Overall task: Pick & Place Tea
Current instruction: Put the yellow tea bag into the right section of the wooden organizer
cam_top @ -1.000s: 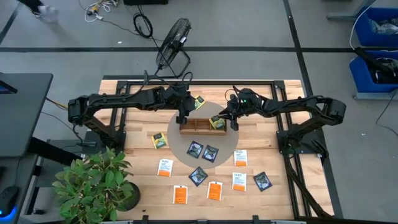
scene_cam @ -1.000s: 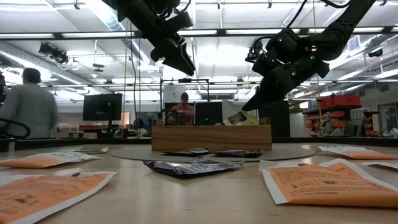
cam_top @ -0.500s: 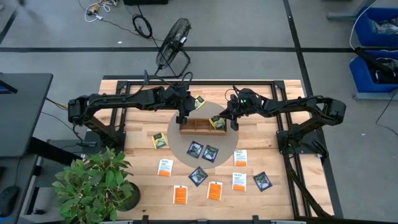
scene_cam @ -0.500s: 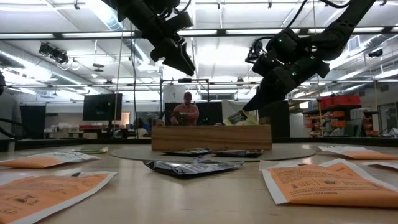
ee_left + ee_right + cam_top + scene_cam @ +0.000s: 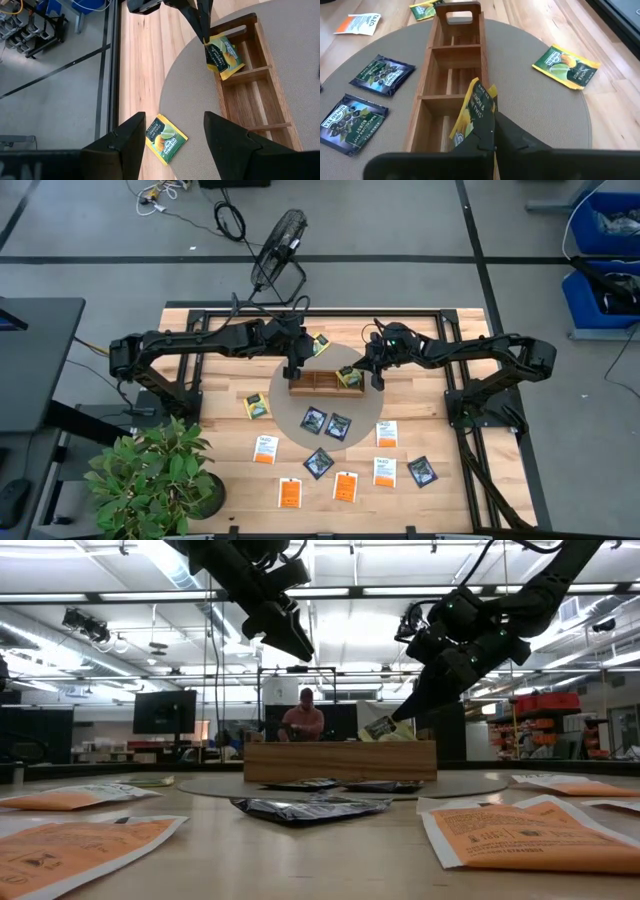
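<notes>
A long wooden tray [image 5: 322,384] with several compartments sits on a round grey mat [image 5: 300,405]. My right gripper [image 5: 358,376] is shut on a yellow-green tea packet [image 5: 470,107] at the tray's right end compartment; the packet sticks up above the tray's rim in the low view [image 5: 385,728]. My left gripper [image 5: 293,370] hangs open and empty above the tray's left end. Other tea packets lie flat on the table: yellow-green [image 5: 258,407], dark [image 5: 314,420], white with orange [image 5: 264,448], orange [image 5: 290,493]. My right gripper pinches the packet's upper edge [image 5: 208,46] between its two fingers [image 5: 201,27]. The fingers slant down from above and from the table's right side. The packet hangs tilted below them, its lower part [image 5: 227,70] inside the tray's right end compartment; whether it rests on the bottom I cannot tell.
Another yellow-green packet [image 5: 320,344] lies just beyond the tray's far side, also in the left wrist view [image 5: 165,140]. A potted plant [image 5: 160,470] stands at the near left corner. A fan [image 5: 278,245] lies on the floor behind the table. A person [image 5: 304,720] shows far behind.
</notes>
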